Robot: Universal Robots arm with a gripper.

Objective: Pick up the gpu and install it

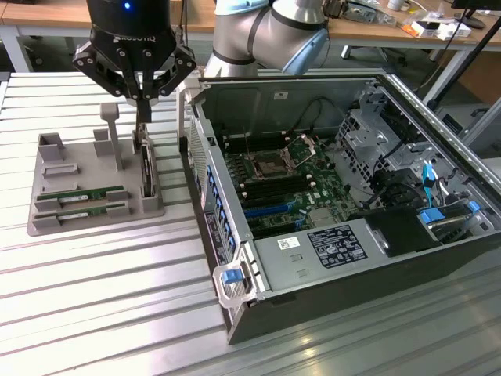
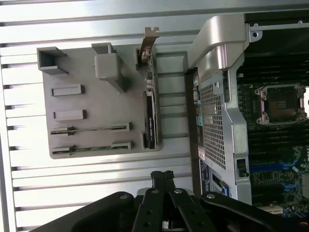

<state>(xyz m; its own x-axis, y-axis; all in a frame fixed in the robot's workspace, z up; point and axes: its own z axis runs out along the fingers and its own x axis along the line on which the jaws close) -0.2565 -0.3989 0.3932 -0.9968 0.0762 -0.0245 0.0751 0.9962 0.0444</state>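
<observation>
A memory module [image 1: 86, 193] [image 2: 91, 129], a thin green stick with a white label, lies flat in a slot of the grey fixture [image 1: 47, 168] [image 2: 72, 67]. A second stick like it [image 1: 82, 210] [image 2: 91, 146] lies alongside. My gripper [image 1: 143, 117] [image 2: 162, 175] hangs shut and empty above the fixture's side nearest the computer. It is directly over the gpu, an upright dark card [image 1: 146, 168] [image 2: 149, 118] with a metal bracket [image 2: 147, 43], and is not touching it. The green sticks lie further from the computer than the card.
The open computer case [image 1: 438, 110] [image 2: 217, 43] stands close beside the fixture, its motherboard [image 1: 274, 180] [image 2: 275, 125] exposed. A tall grey post [image 1: 113, 133] [image 2: 108, 67] rises from the fixture next to the card. All rest on a ribbed metal table [image 1: 94, 298].
</observation>
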